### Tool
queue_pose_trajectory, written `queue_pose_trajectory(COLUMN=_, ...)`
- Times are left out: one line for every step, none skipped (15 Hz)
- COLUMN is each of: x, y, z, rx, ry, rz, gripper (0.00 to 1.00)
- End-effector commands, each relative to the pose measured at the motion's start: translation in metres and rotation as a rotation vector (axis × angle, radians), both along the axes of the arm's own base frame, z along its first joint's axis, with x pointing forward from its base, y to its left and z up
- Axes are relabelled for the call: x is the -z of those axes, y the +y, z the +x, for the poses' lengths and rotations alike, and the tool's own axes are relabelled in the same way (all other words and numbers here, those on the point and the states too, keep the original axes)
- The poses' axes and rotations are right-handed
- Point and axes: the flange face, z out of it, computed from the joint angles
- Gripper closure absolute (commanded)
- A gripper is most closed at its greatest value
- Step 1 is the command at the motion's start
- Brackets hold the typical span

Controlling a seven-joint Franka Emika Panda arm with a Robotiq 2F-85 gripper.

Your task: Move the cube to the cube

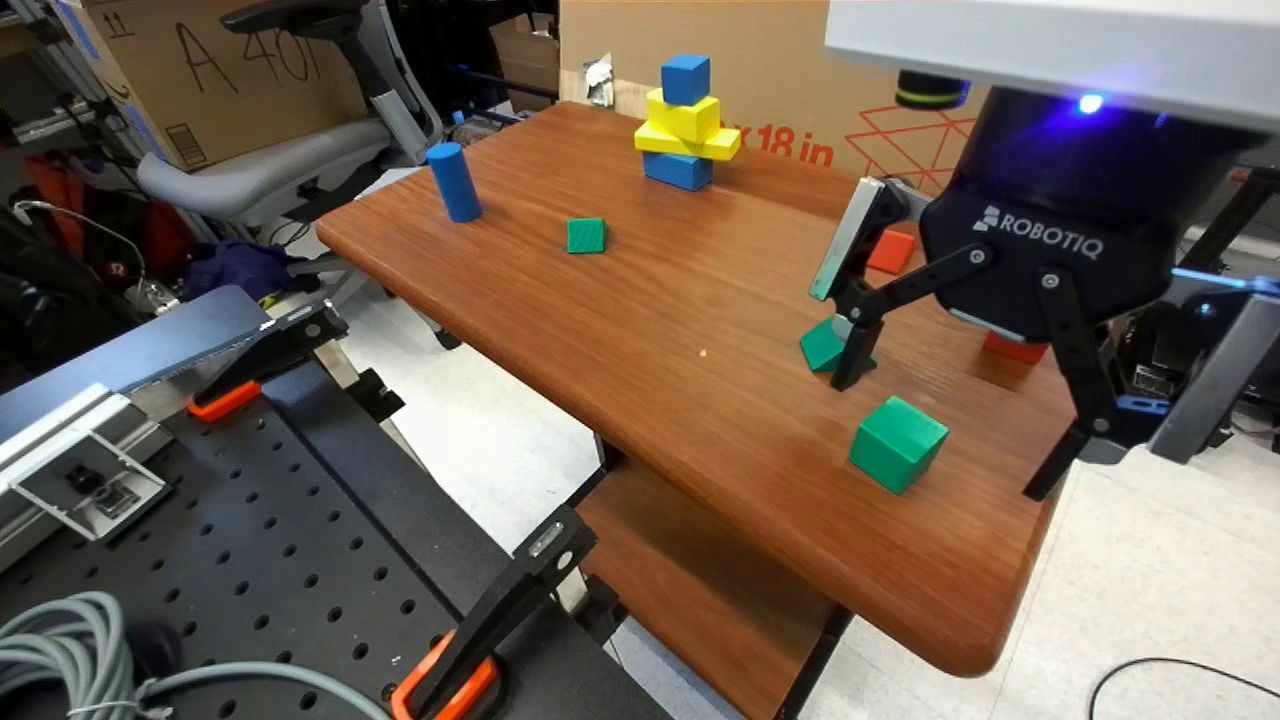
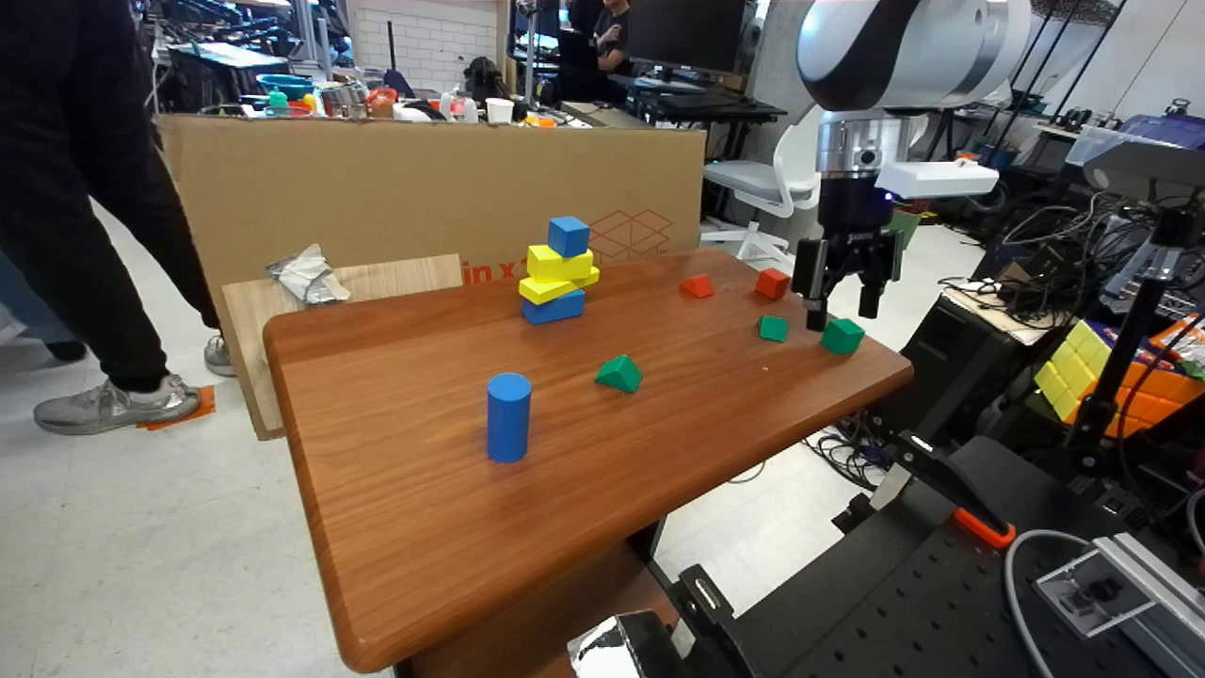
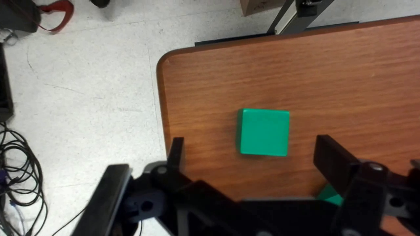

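Grasping the green cube seemed the aim; in the wrist view it sat on the table toward one o'clock of mid-gap, jaws of the gripper wide apart. Centring, then lowering clear of the green block near four o'clock, looked wisest.

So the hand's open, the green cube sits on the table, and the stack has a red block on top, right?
No, the top block is blue, not red; both exterior views show it. The hand is indeed open and the green cube sits on the table.
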Motion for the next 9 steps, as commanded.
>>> queue_pose_trajectory(x=0.0091, y=0.0080, z=-0.0039, rx=-0.005, ry=-0.003, rz=-0.008, gripper=0.00)
queue_pose_trajectory(x=0.0103, y=0.0077, z=-0.0073, rx=-0.007, ry=0.003, rz=-0.006, gripper=0.25)
queue_pose_trajectory(x=0.0114, y=0.0086, z=-0.0091, rx=-0.008, ry=0.005, rz=-0.006, gripper=0.26)
queue_pose_trajectory(x=0.0122, y=0.0088, z=-0.0111, rx=-0.006, ry=0.009, rz=-0.005, gripper=0.33)
queue_pose_trajectory(x=0.0120, y=0.0086, z=-0.0127, rx=-0.002, ry=0.008, rz=-0.002, gripper=0.42)
queue_pose_trajectory(x=0.0117, y=0.0088, z=-0.0135, rx=-0.002, ry=0.008, rz=0.000, gripper=0.50)
queue_pose_trajectory(x=0.0094, y=0.0090, z=-0.0130, rx=-0.003, ry=0.003, rz=0.000, gripper=0.58)
queue_pose_trajectory(x=0.0071, y=0.0092, z=-0.0125, rx=-0.003, ry=-0.002, rz=0.001, gripper=0.64)
queue_pose_trajectory(x=0.0037, y=0.0093, z=-0.0120, rx=0.001, ry=-0.006, rz=0.003, gripper=0.73)
